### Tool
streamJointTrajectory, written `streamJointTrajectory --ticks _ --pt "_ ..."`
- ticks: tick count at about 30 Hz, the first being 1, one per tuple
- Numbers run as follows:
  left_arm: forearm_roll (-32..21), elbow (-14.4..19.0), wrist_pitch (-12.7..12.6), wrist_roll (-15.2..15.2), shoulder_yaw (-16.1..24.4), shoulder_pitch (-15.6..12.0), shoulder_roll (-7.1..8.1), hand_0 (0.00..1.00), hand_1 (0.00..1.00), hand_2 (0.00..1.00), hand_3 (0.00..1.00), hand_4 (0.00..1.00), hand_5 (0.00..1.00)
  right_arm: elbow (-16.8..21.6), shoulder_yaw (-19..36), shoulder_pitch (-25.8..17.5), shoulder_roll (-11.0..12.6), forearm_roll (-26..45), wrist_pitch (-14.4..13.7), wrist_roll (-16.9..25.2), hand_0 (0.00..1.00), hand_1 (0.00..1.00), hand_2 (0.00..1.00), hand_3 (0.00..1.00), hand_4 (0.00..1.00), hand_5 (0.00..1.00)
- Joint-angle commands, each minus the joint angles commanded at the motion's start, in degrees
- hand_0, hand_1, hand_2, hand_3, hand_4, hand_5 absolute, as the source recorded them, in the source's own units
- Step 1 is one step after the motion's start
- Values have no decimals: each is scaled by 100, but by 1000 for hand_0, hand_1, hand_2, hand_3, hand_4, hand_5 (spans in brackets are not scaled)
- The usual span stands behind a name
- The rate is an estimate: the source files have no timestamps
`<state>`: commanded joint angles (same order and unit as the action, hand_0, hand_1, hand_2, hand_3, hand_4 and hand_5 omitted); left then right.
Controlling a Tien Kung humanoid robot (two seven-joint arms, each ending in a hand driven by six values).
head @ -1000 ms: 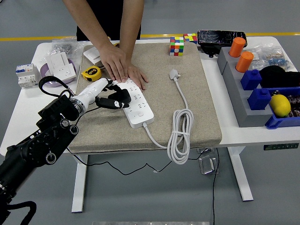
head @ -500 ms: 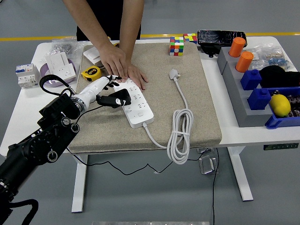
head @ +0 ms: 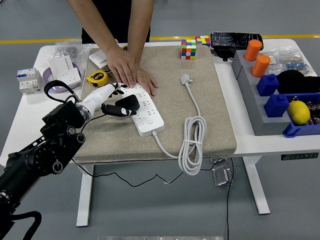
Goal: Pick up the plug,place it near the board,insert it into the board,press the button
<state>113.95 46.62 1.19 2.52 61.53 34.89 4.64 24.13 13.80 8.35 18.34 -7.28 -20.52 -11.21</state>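
The left hand (head: 114, 100) grips the black plug (head: 127, 105), holding it over the near-left edge of the long white power strip (head: 145, 111) on the beige mat, so pick-up and approach look done, insertion and button press remain. A person's hand (head: 131, 74) pins the strip's far end. Since half a second ago the plug has edged slightly lower and nearer the sockets

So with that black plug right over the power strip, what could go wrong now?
The left hand holds the black plug at the power strip; tilted prongs might miss the holes. The person's hands pin the strip's far end right beside the robot's fingers, so they could get bumped.
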Motion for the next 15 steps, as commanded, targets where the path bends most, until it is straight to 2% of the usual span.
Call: streamJointTrajectory --ticks 2,3,14,15 --pt "79 -25 -45 -4 -22 -1 -5 719 769 753 824 998 420 -2 -7 -2 1 4 0 0 887 806 771 807 998 998" --pt "98 -35 -66 -6 -27 -4 -8 658 715 693 721 998 418 -2 -6 -4 1 4 0 0 887 806 771 807 998 998" --pt "128 -121 -227 -23 -93 -3 -40 635 699 655 677 998 407 1 -13 -10 4 -4 3 0 886 806 770 807 998 998" --pt "132 -128 -244 -25 -101 -3 -42 610 683 610 617 998 400 0 -16 -12 4 -3 3 0 886 806 771 807 998 998"
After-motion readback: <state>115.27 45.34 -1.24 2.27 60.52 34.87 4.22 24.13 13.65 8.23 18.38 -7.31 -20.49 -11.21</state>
